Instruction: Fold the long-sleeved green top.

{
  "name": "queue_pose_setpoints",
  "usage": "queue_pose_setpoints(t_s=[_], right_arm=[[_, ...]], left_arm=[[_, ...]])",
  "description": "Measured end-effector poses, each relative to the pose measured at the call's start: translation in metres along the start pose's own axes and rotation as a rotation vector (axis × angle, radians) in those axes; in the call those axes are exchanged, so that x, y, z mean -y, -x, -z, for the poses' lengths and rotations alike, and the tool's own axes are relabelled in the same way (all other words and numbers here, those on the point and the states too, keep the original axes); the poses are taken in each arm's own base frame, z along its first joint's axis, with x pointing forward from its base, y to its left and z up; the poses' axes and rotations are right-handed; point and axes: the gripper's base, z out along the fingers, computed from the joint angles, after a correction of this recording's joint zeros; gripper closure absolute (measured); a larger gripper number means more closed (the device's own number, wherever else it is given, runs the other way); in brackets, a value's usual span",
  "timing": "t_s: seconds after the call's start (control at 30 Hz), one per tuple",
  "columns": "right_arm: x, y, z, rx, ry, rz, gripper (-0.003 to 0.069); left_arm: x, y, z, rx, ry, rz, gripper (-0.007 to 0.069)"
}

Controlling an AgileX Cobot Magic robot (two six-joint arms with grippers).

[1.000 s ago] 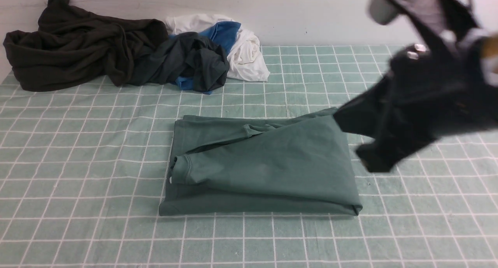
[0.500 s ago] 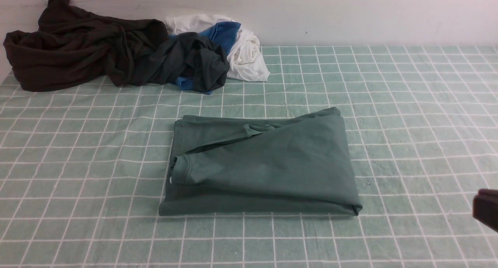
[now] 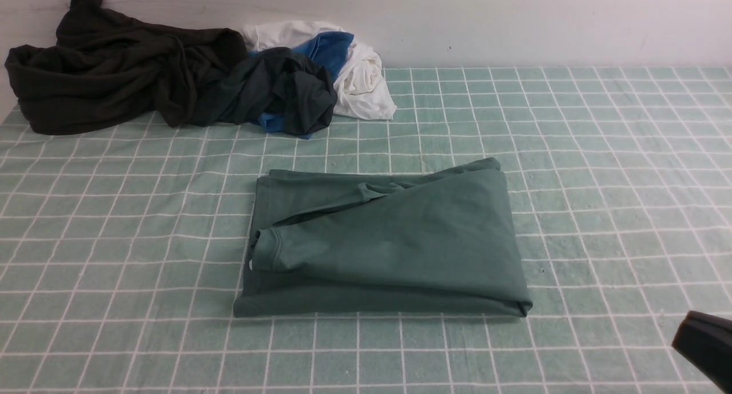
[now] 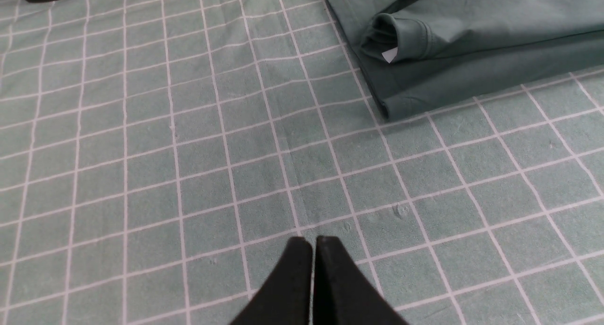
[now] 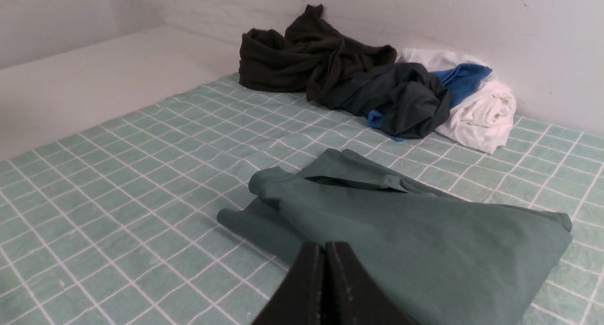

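- Two grippers, and neither holds anything: the left gripper point(image 4: 311, 242) has its jaws pressed together over bare checked cloth, near the top's near-left corner but not touching it; the right gripper point(image 5: 324, 249) is likewise closed and empty, well to the right of the top and high above the table.
- In the front view only a dark part of the right arm shows, at the table's near right corner; the left arm is out of that view.
- Lying flat at the middle of the table point(image 3: 600, 154), the green long-sleeved top point(image 3: 394, 239) is a compact rectangle, a ribbed cuff point(image 3: 267, 250) tucked in at its left edge and one layer running diagonally across its surface.
- Far off, in the far left corner, sits a heap of other clothes point(image 3: 171, 79), well apart from the top.
- Judged from how it lies, the folding looks essentially finished, and this seems the closing step.
- Any next move would call only for parking both arms clear; tidying the slanted upper layer would need the jaws opened first.
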Motion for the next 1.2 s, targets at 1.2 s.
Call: queue_pose_setpoints(t_s=[1.2], right_arm=[[0.048,-0.106,0.031,-0.001,-0.771,-0.126,0.0673]], left_arm=[[0.000,0.000,0.000,0.000,0.000,0.000,0.0628]])
